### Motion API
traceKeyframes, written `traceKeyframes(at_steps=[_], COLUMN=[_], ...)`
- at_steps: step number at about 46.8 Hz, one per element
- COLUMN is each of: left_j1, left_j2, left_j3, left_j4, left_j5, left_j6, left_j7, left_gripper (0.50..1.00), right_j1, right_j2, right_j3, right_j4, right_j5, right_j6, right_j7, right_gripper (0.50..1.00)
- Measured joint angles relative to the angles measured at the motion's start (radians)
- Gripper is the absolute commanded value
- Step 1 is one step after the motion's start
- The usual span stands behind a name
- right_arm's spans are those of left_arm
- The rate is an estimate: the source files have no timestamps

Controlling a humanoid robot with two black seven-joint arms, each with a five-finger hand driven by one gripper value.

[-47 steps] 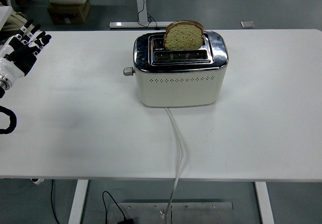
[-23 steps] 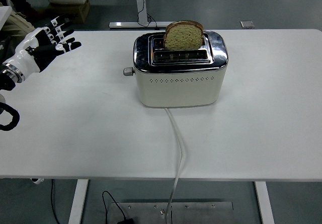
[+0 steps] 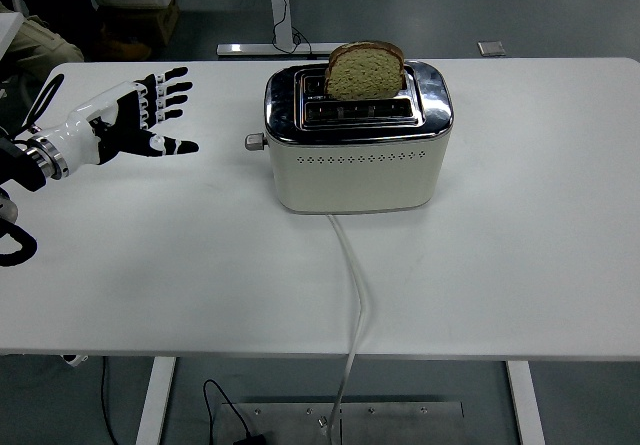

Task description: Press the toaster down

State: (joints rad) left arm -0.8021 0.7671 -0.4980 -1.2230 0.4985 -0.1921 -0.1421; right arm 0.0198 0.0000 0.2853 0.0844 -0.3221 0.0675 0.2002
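A cream toaster with a chrome top stands at the middle of the white table. A slice of brown bread sticks up out of its rear slot. Its lever knob juts from the left end, raised. My left hand is open with fingers spread, hovering above the table to the left of the toaster, some way short of the knob. The right arm is out of view.
The toaster's white cord runs from its front over the table's near edge. A cardboard box and a table frame stand on the floor behind. A person's trouser leg shows at top left.
My left hand has moved right from the left edge toward the toaster's left end, fingers still spread. The toaster and bread have not moved.
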Motion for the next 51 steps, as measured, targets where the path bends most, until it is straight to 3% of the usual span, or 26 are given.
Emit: traceKeyframes(at_steps=[10, 17, 36, 51], left_j1=[-0.002, -0.002, -0.053, -0.054], left_j2=[0.034, 0.041, 0.022, -0.044], left_j3=[0.001, 0.001, 0.001, 0.001], left_j4=[-0.044, -0.044, -0.037, -0.021], left_j5=[0.106, 0.195, 0.258, 0.313], left_j6=[-0.133, -0.177, -0.187, -0.187], left_j7=[0.02, 0.049, 0.05, 0.05], left_gripper=[1.0, 1.0, 1.0, 1.0], right_j1=[0.0, 0.0, 0.0, 0.0], right_j2=[0.0, 0.0, 0.0, 0.0], right_j3=[0.0, 0.0, 0.0, 0.001], right_j4=[0.0, 0.0, 0.0, 0.0], right_j5=[0.0, 0.0, 0.0, 0.0], right_j6=[0.0, 0.0, 0.0, 0.0], right_j7=[0.0, 0.0, 0.0, 0.0], right_gripper=[0.998, 0.998, 0.998, 0.998])
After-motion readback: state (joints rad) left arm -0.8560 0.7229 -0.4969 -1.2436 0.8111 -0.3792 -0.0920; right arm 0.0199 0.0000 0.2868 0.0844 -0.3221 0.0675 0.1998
